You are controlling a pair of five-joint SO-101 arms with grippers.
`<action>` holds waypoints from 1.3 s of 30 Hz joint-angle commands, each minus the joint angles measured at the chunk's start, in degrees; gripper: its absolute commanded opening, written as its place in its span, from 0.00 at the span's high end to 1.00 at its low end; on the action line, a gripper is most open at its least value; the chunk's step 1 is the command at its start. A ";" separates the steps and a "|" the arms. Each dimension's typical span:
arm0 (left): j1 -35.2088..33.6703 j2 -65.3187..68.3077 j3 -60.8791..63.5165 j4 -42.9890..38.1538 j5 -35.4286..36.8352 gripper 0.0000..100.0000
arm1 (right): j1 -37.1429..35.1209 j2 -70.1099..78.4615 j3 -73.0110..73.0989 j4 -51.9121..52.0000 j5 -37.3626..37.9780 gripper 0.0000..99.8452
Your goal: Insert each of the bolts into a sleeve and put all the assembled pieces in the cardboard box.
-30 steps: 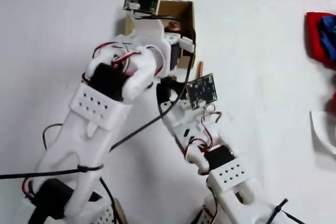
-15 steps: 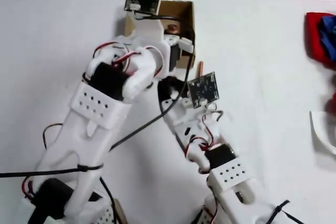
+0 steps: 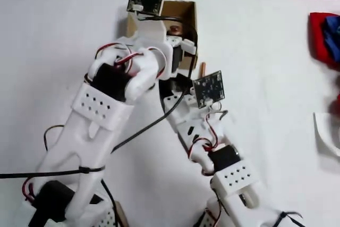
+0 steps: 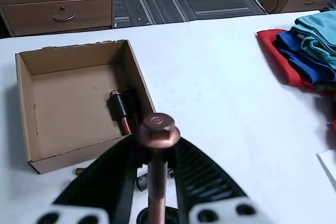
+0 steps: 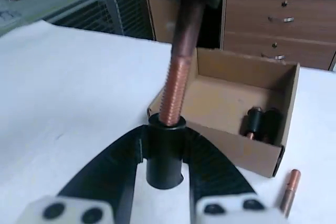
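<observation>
Here the left gripper (image 4: 156, 150) pinches a copper bolt (image 4: 156, 127) by its shank; the threaded end sits in the mouth of the black sleeve (image 5: 164, 165) clamped by the right gripper (image 5: 164, 142). Near the far edge of the table (image 3: 255, 51), the cardboard box (image 5: 247, 153) holds two assembled pieces (image 5: 255, 121); a loose bolt (image 5: 289, 190) lies just beside it

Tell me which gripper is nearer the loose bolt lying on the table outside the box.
Right. The right gripper, shut on the sleeve, sits low beside the loose bolt; the left gripper holds a second bolt higher, above the sleeve.
</observation>
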 commanded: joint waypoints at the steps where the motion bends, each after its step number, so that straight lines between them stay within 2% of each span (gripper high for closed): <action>1: 0.18 -0.35 -0.31 -1.58 0.53 0.97 | 0.84 -3.74 -3.08 1.89 -0.26 0.98; 5: 0.18 -0.26 -0.22 -1.41 0.53 0.97 | 1.01 -4.26 -3.08 3.21 -0.18 0.98; 12: 0.18 -0.35 6.20 -1.85 0.53 0.97 | 1.01 -4.70 -3.08 2.95 6.59 0.98; 24: 0.18 -0.79 8.22 0.09 0.26 0.97 | 1.01 -4.70 -3.43 2.77 6.59 0.98; 30: 0.18 -0.79 8.22 2.02 0.26 0.87 | 1.01 -4.70 -3.52 2.68 6.51 0.98; 39: 0.09 -1.05 7.43 2.73 0.18 0.88 | 1.10 -4.70 -3.52 2.68 6.68 0.98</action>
